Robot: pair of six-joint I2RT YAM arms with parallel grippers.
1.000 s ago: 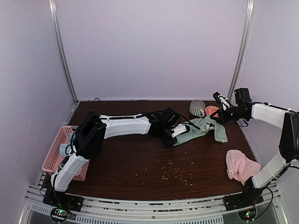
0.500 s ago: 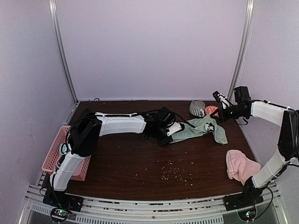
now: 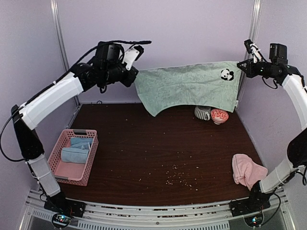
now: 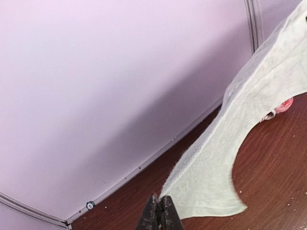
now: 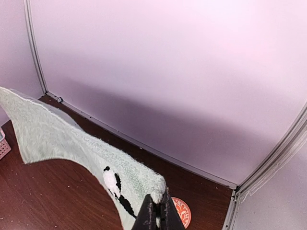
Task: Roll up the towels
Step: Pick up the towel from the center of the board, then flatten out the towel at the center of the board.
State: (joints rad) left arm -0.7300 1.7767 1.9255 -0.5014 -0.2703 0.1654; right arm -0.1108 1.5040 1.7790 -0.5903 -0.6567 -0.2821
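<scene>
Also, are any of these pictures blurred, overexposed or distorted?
Top view: sharp enough, pinkish light, wide lens bows the corner posts. Left wrist view: wall washed out at the top, the left claw dark and soft at the bottom edge. Right wrist view: same bright wall, mint towel crisp.

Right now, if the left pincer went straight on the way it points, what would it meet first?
The mint towel pinched in the left pincer; past that corner, probably the back wall, though depth is unclear.
</scene>
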